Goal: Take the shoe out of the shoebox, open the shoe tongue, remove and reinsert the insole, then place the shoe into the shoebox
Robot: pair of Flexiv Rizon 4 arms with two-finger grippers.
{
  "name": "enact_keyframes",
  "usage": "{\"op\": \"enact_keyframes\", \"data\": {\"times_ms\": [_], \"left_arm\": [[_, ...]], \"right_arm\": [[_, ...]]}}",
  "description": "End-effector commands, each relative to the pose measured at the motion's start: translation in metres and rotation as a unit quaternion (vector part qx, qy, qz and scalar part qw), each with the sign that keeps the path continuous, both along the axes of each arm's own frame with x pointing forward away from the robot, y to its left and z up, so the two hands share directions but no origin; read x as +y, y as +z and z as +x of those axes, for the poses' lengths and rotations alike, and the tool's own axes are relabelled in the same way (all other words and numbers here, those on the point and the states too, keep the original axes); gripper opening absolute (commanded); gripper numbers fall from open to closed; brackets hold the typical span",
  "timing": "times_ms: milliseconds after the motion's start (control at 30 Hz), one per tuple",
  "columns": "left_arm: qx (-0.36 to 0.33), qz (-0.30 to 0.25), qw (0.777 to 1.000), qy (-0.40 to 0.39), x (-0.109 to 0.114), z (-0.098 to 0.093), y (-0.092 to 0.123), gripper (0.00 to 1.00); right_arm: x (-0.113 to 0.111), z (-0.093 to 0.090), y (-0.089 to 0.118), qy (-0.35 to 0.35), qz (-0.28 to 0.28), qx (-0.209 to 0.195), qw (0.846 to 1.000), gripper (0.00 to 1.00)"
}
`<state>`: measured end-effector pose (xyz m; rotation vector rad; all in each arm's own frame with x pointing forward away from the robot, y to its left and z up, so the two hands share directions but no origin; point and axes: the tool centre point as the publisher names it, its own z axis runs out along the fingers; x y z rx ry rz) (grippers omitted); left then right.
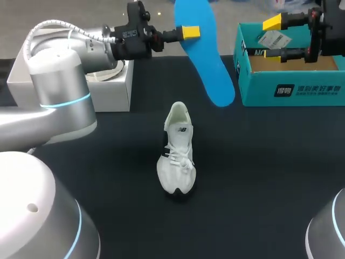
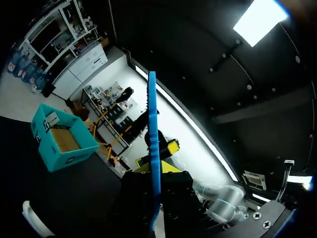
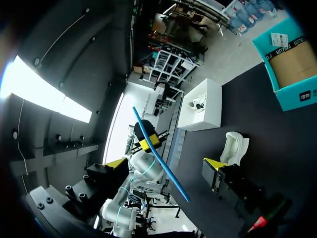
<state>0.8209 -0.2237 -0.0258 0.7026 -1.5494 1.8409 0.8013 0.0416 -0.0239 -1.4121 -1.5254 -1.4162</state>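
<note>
Closest, the white shoe (image 1: 176, 156) stands on the bench (image 1: 259, 178). Up behind its heel, the left fingers (image 1: 190, 32) pinch the blue insole (image 1: 207, 59), which slants down toward the shoe. Farther from the shoe, the right fingers (image 1: 272, 23) gape empty.

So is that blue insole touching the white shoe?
Apart: head view shows the insole held by the left pincer, dark table between it and the shoe.

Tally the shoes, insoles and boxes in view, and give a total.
Shoes: 2 (white shoe; second shoe inside the white box)
Insoles: 1 (blue insole)
Boxes: 2 (white box, teal shoebox)
Total: 5
</note>
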Motion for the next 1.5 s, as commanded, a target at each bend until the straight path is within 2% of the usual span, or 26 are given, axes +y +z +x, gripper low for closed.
{"op": "enact_keyframes", "data": {"times_ms": [33,233,367,500,967,1200,1267,1333,1400,1500], "left_arm": [[0.136,0.074,0.986,-0.062,-0.005,-0.003,-0.001,0.00],[0.184,0.084,0.969,-0.143,-0.008,-0.008,-0.009,0.00],[0.217,0.066,0.959,-0.170,-0.008,-0.010,-0.013,0.00],[0.264,0.084,0.942,-0.189,-0.012,-0.016,-0.019,0.00],[0.264,0.084,0.942,-0.189,-0.012,-0.016,-0.019,0.00],[0.296,0.077,0.947,-0.101,-0.019,-0.015,-0.025,0.00],[0.302,0.075,0.945,-0.098,-0.020,-0.014,-0.028,0.00],[0.305,0.067,0.946,-0.093,-0.021,-0.012,-0.031,0.00],[0.309,0.066,0.945,-0.084,-0.021,-0.011,-0.032,0.00],[0.311,0.069,0.946,-0.068,-0.021,-0.008,-0.034,0.00]], "right_arm": [[0.001,0.001,0.000,0.000,-0.001,0.001,1.000,1.00],[0.001,0.001,0.000,0.000,-0.001,0.001,1.000,1.00],[0.001,0.001,0.000,0.000,-0.001,0.001,1.000,1.00],[0.001,0.001,0.000,0.000,-0.001,0.001,1.000,1.00],[0.001,0.001,0.000,0.000,-0.001,0.001,1.000,1.00],[0.001,0.001,0.000,0.000,-0.001,0.001,1.000,1.00],[0.008,-0.002,0.010,-0.002,-0.036,-0.003,0.999,1.00],[0.015,-0.004,0.018,-0.010,-0.095,-0.008,0.995,1.00],[0.023,-0.007,0.025,-0.016,-0.154,-0.011,0.988,1.00],[0.033,-0.012,0.036,-0.023,-0.210,-0.015,0.977,1.00]]}}
